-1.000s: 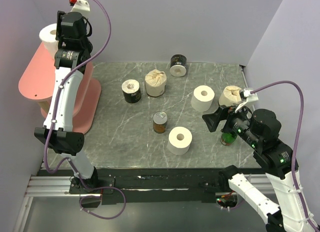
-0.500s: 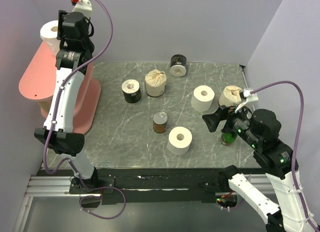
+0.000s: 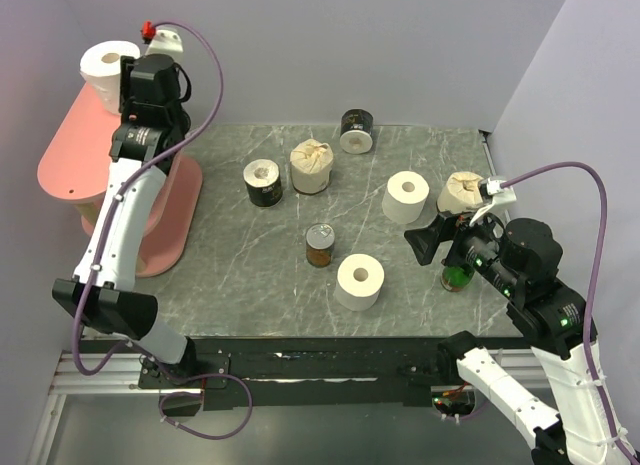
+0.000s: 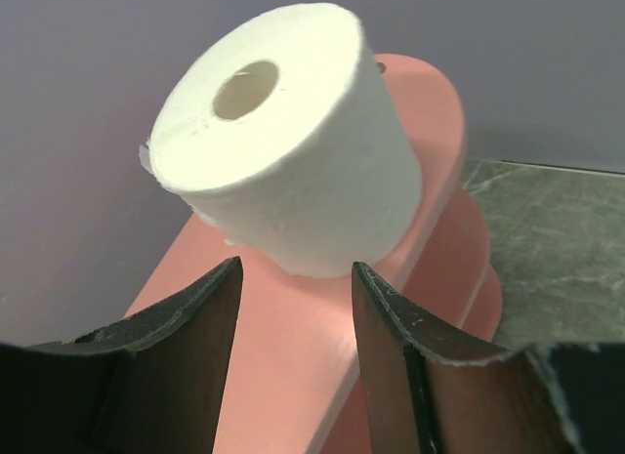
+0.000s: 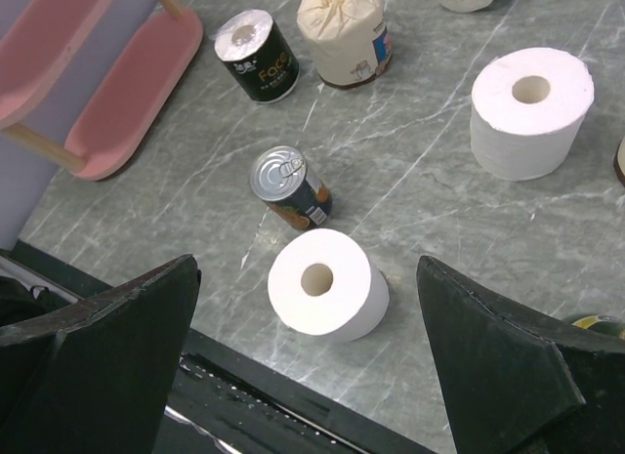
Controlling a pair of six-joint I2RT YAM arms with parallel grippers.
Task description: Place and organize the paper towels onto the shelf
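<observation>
Both pincers were released: the left pincer (image 4: 296, 270) gaped just before one white roll (image 4: 293, 142) standing upright on the shelf (image 4: 288, 376), while the right pincer (image 5: 308, 268) hovered empty. Six other rolls (image 3: 359, 281) sat on the surface (image 3: 250, 265), so most of the task was left.

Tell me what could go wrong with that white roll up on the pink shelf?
The white roll sits near the edge of the top board of the shelf, with the open left fingers close by; pulling back carelessly might nudge it off. The right fingers hover high above the table, well clear of the green bottle.
</observation>
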